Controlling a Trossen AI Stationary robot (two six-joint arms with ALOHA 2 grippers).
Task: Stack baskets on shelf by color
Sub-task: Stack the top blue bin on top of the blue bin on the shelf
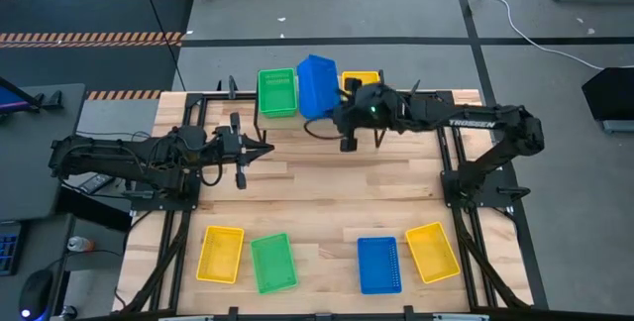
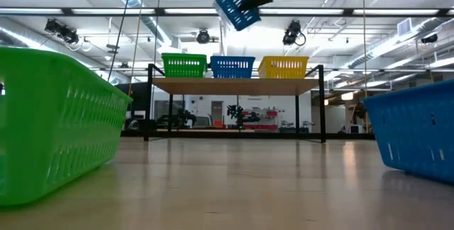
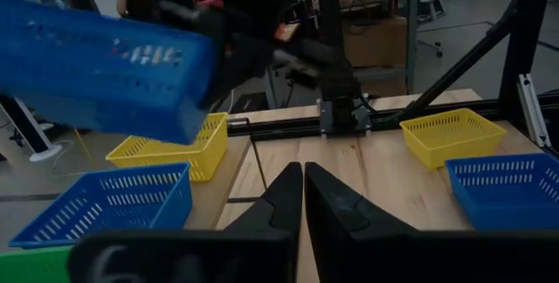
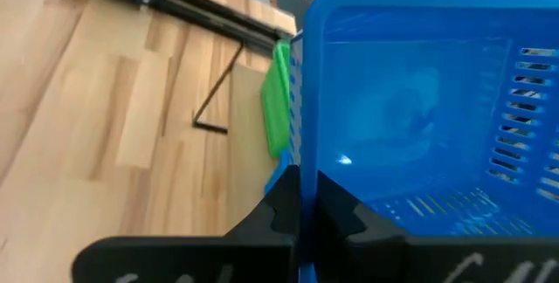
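Two arms reach over the table, and parts of the scene are hard to read. In the high view the right gripper point(image 1: 335, 113) and the lifted blue basket point(image 1: 317, 85) cover the middle of the shelf point(image 1: 466, 96), so the blue basket standing there shows in the low view point(image 2: 233, 66) and the left wrist view instead. The yellow basket on the shelf point(image 1: 363, 80) is partly hidden by the arm. In the low view a near green basket point(image 2: 57, 120) and a near blue basket point(image 2: 418, 134) are cut off by the picture's edges and block the table's sides.

The right gripper is clenched on the rim of the lifted blue basket, which hangs tilted in the air above the shelf, over the blue basket between the green basket on the shelf point(image 1: 277, 92) and the yellow one. In the right wrist view the fingers point(image 4: 278, 209) pinch its wall.

The left gripper point(image 1: 269, 149) waits over the table's left middle, jaws closed on nothing.

Four more baskets lie along the table's near edge: yellow point(image 1: 221, 254), green point(image 1: 272, 263), blue point(image 1: 378, 265), yellow point(image 1: 432, 252).
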